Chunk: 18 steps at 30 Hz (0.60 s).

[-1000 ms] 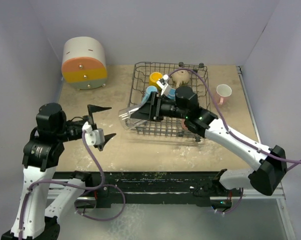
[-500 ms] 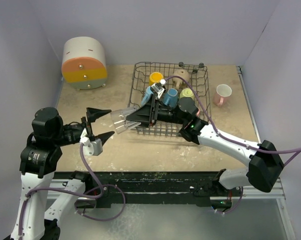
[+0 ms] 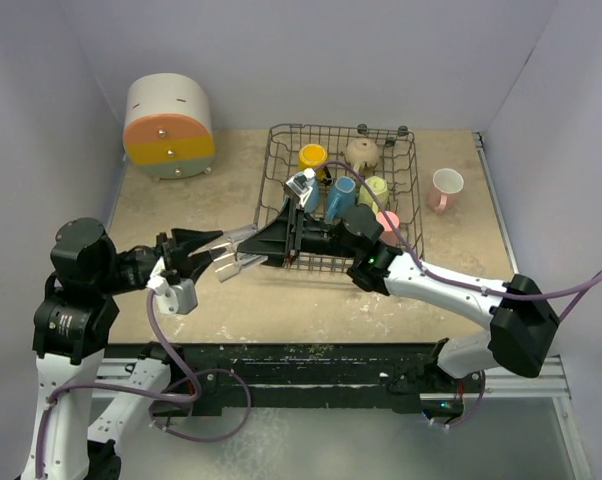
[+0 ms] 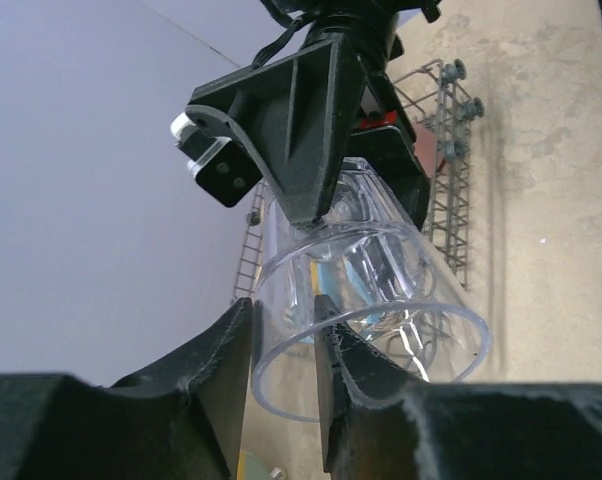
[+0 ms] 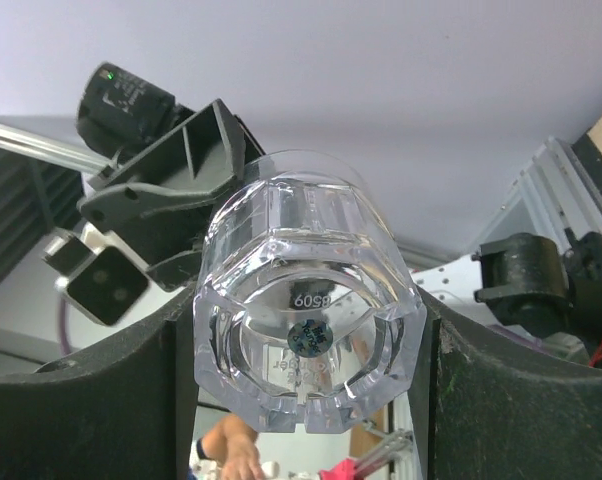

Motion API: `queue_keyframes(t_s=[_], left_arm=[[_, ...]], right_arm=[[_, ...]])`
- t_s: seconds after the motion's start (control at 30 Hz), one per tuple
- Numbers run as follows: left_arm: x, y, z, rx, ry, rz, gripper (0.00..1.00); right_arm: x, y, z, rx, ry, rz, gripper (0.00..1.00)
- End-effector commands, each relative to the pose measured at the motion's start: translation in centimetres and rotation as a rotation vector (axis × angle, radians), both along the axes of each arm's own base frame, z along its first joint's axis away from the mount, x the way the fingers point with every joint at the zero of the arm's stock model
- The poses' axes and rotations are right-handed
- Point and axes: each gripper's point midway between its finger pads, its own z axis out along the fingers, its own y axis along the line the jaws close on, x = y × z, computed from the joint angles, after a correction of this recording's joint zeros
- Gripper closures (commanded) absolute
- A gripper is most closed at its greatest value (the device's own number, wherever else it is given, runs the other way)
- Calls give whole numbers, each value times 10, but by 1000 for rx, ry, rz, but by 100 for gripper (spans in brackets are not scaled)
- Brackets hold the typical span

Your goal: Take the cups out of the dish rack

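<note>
While the right gripper [image 5: 311, 350] clamps the thick base of the small clear faceted glass [image 5: 306, 290], that glass lies on its side in the air, just off the front left corner of the dark grey wire dish rack [image 3: 273, 165]. The left gripper [image 4: 281, 318] straddles the rim wall, one finger inside and one outside (pinching or not, I cannot tell). The right arm crosses the rack's front, hiding part of it. Behind it stand a yellow mug [image 3: 312, 158], tan cup [image 3: 361, 152], blue mug [image 3: 338, 195], yellow-green mug [image 3: 374, 188] and salmon tumbler [image 3: 388, 222]. A pink mug [image 3: 446, 185] sits on the sandy table [image 3: 231, 180] to the right, and a rounded white, orange and yellow drawer box [image 3: 169, 125] at the far left.
</note>
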Motion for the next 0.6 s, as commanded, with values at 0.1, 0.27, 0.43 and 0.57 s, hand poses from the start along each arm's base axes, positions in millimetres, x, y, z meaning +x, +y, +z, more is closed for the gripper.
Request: queue_keyframes(t_s=[0.1,0.27,0.43,0.57], left_arm=[[8,3,0,-53,-10,56,100],[47,18,-3,-148,92,261,100],[109,51,-23,-114,279,573,100],[158,76,-63,10,512,805,100]], right_arm=[[-9,-2,62,167,-86,-36,49],[12,-11,42,23,-52,-122,0],[72,-65,-6,-405,-90,-418,0],[103,-134,-39,-683,-88,-611,0]])
